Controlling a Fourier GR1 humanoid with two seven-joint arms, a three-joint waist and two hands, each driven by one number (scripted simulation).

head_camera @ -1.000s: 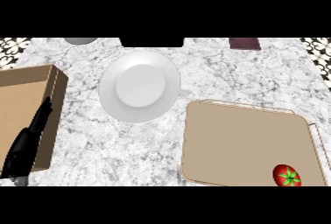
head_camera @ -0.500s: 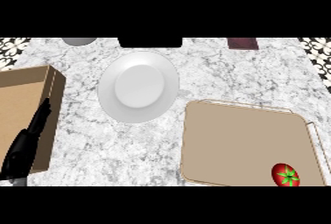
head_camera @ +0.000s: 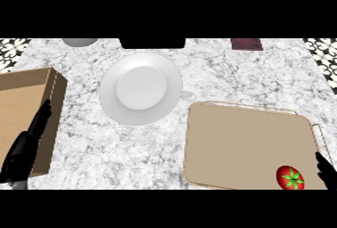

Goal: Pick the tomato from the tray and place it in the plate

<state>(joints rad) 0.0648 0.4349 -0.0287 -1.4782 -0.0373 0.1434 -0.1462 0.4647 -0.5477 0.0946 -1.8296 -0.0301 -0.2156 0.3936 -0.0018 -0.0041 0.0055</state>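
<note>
my right hand, newly in view just beside the round red tomato on the flat tan tray, clasp state i cannot tell: reach judged begun.

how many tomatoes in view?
1. The tomato lies in the tray's lower right corner, beside the right hand at the view's edge. Tray's bottom edge is cut off; more may hide there.
</note>
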